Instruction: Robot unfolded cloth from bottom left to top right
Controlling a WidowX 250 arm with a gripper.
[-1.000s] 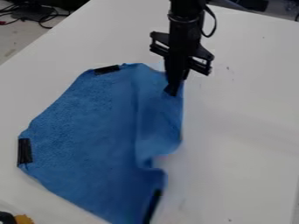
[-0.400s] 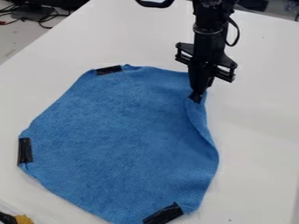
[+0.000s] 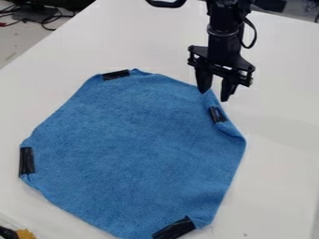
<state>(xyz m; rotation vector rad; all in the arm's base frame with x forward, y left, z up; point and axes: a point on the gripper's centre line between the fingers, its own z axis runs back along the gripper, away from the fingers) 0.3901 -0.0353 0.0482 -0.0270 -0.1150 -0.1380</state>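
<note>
My gripper stands open just above the upper right edge of the blue cloth, its two fingers apart with no cloth held between them. The cloth lies mostly flat on the table, with black tape patches at its upper left, left, bottom right and upper right corners. Just below the fingers, the upper right patch sits on a corner that is slightly rumpled, with a small fold along the right edge.
The white table extends around the cloth. Black cables lie beyond its upper left edge. A black and yellow object is at the bottom left corner.
The gripper moved right with the cloth's corner, then opened and let it go. The cloth's right side has spread out to the right, and the upper right tape patch is now exposed.
</note>
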